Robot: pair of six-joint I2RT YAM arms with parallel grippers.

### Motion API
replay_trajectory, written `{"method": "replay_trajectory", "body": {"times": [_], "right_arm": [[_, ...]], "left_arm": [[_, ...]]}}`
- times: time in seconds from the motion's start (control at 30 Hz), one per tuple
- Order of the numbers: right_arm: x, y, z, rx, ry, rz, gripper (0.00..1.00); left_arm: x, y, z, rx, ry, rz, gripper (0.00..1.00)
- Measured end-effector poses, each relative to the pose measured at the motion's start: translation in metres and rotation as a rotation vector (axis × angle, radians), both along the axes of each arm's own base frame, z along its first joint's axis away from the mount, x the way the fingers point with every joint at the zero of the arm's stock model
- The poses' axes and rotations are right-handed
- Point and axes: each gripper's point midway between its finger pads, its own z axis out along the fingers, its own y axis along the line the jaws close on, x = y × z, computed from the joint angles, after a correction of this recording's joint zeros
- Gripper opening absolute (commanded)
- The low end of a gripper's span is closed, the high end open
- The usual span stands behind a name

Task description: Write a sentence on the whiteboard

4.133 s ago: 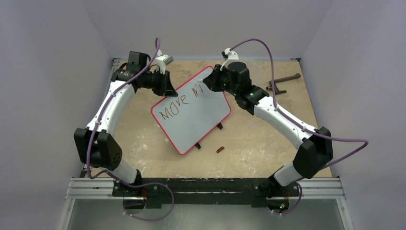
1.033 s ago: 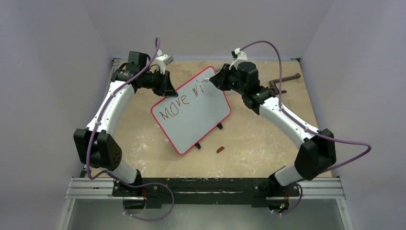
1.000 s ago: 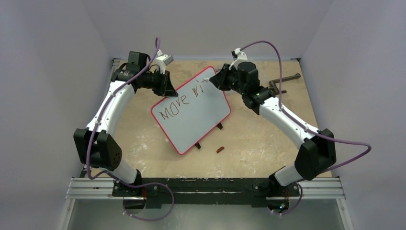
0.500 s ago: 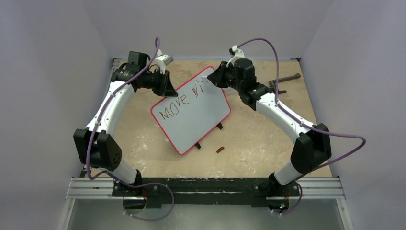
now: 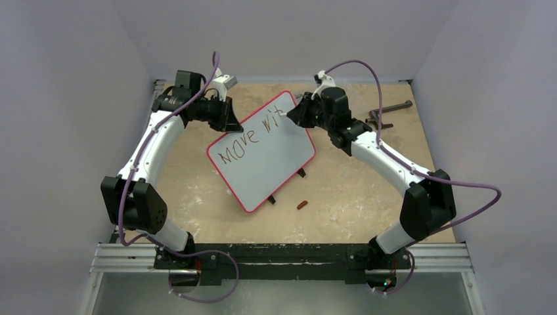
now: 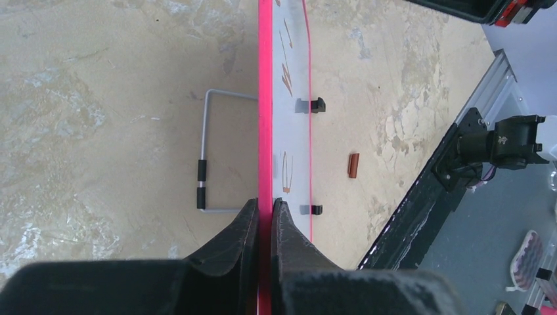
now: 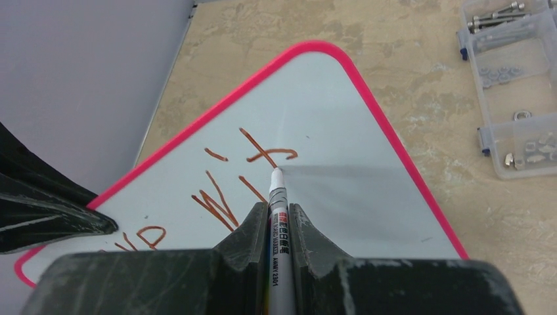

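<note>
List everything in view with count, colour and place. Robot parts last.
whiteboard: 1, white with a red rim, mid-table, set diagonally
sentence: 1 row, reddish-brown, "MOVE Wit", far side of the board
marker: 1, white barrel, tip at the "t"
small cylinder: 1, reddish-brown, on the table in front of the board
parts box: 1, clear, right of the board
dark tool: 1, far right
wire stand: 1, grey, behind the board
table: 1, beige
left pincer: 1, black, shut on the whiteboard rim
right pincer: 1, black, shut on the marker
</note>
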Motion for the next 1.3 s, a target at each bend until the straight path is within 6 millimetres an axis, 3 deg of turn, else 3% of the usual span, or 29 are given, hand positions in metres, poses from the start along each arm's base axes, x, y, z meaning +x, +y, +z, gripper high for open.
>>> {"method": "replay_trajectory", "body": {"times": [0.23, 0.6, 1.1, 1.3], "right_arm": [[-0.014, -0.009, -0.024, -0.029, 0.045, -0.004, 0.00], [-0.012, -0.020, -0.028, -0.088, 0.051, -0.042, 0.00], [0.002, -0.023, 0.008, -0.101, -0.020, -0.079, 0.00], [-0.004, -0.026, 0.039, -0.058, -0.081, -0.083, 0.00]], "left_arm": [[0.000, 0.000, 0.000, 0.001, 0.003, 0.004, 0.00], [-0.001, 0.000, 0.002, 0.000, -0.005, 0.003, 0.00], [-0.002, 0.000, 0.005, -0.004, -0.012, -0.003, 0.00], [-0.002, 0.000, 0.005, -0.005, -0.013, -0.003, 0.00]]}}
